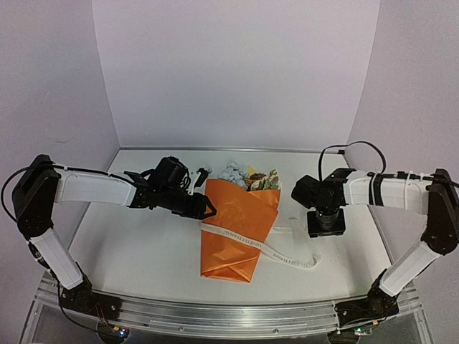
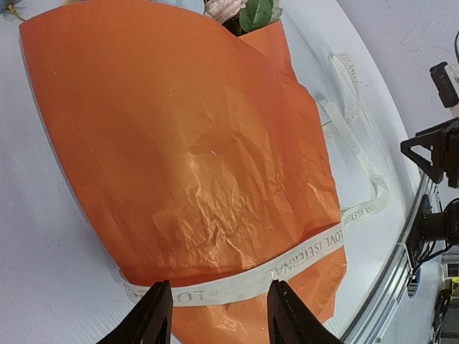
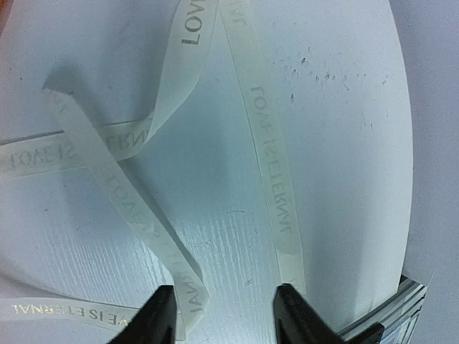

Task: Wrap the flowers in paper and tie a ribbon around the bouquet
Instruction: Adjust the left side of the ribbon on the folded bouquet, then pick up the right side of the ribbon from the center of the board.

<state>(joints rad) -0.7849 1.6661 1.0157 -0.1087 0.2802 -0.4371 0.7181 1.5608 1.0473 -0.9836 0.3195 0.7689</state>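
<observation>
The bouquet (image 1: 238, 229) lies mid-table as an orange paper (image 2: 179, 143) cone. The flowers (image 1: 247, 176) stick out of its far, wide end; a cream bloom and green leaf (image 2: 247, 11) show in the left wrist view. The cream lettered ribbon (image 1: 244, 240) crosses the cone's lower part (image 2: 301, 261) and trails right in loose loops (image 3: 269, 172). My left gripper (image 2: 219, 315) hovers open at the cone's left edge (image 1: 208, 208), with the ribbon running just beyond its fingertips. My right gripper (image 3: 224, 315) stands open over the ribbon loops (image 1: 326, 222), holding nothing.
The white table (image 1: 143, 244) is walled by pale purple panels on three sides. An aluminium rail (image 1: 215, 308) runs along the near edge and shows close to my right fingers (image 3: 401, 301). Dark parts of the right arm (image 2: 437, 158) sit to the right of the bouquet.
</observation>
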